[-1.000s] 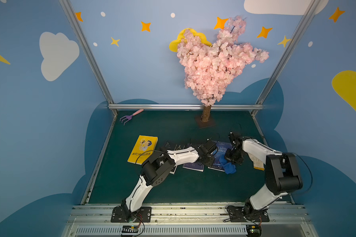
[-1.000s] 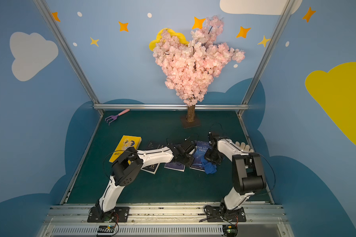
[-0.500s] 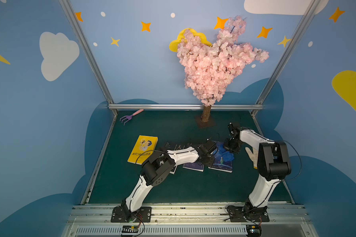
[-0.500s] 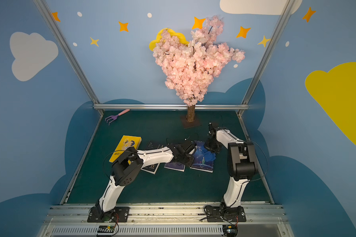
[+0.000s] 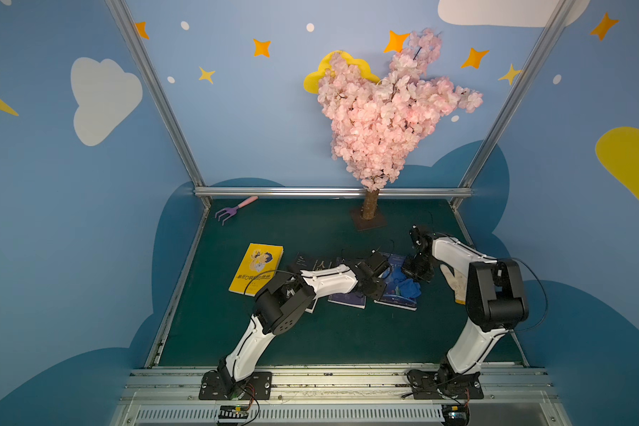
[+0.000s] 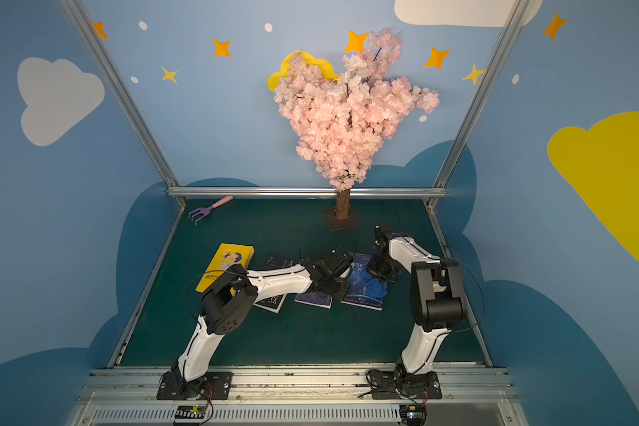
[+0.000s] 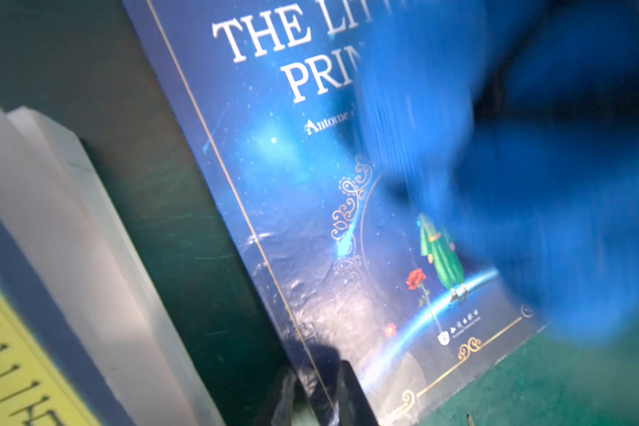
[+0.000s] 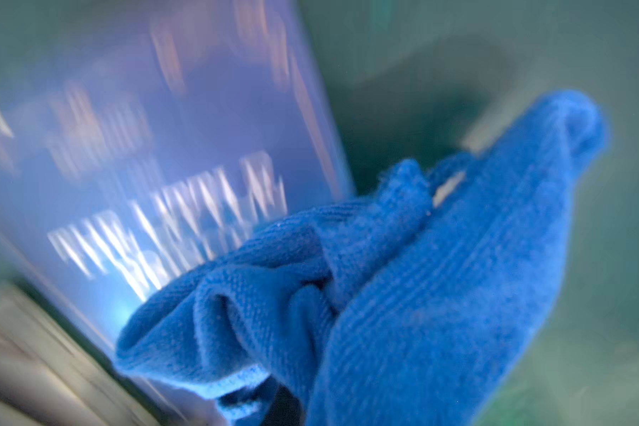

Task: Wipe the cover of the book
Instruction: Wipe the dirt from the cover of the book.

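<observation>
Wiping stroke in hand. Top views: blue cloth (image 5: 409,288) is bunched on the lower half of the blue book (image 5: 394,301), which lies flat on the green mat (image 5: 310,332), right of centre. The right gripper (image 5: 416,272) is set over the cloth and the left gripper (image 6: 338,287) at the book's left edge.

Left wrist: fingertips (image 7: 347,391) are seen slightly apart astride that edge — pinch or mere press cannot be told.

Right wrist: cloth is clamped in closed jaws, fingers hidden.

Next — cloth is to be dragged over the uncovered title area, with the book kept pinned.
</observation>
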Robot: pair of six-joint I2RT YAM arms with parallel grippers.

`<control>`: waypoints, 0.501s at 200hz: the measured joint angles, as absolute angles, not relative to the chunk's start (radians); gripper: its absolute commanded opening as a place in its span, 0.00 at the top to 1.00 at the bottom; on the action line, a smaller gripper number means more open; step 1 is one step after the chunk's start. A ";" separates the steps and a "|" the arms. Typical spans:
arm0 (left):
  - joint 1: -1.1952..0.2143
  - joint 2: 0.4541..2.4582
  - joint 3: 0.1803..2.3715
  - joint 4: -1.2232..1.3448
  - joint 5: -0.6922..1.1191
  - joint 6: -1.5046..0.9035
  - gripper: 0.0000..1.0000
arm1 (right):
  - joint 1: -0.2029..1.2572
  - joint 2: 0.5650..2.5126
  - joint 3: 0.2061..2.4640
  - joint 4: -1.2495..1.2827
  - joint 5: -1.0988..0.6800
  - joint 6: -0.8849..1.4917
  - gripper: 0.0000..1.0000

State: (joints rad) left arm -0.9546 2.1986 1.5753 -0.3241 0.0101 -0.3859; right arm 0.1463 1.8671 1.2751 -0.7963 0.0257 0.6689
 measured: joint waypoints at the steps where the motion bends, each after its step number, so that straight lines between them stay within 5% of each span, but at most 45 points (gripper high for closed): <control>1: -0.955 2.199 1.575 -0.324 0.010 -0.386 0.77 | 0.144 1.875 1.287 -0.800 0.027 0.667 1.00; 47: -0.955 2.199 1.575 -0.324 0.008 -0.386 0.78 | 0.155 2.003 1.454 -0.841 0.099 0.646 1.00; 100: -0.956 2.195 1.566 -0.314 0.008 -0.387 0.78 | 0.334 1.683 1.021 -0.704 0.121 0.701 1.00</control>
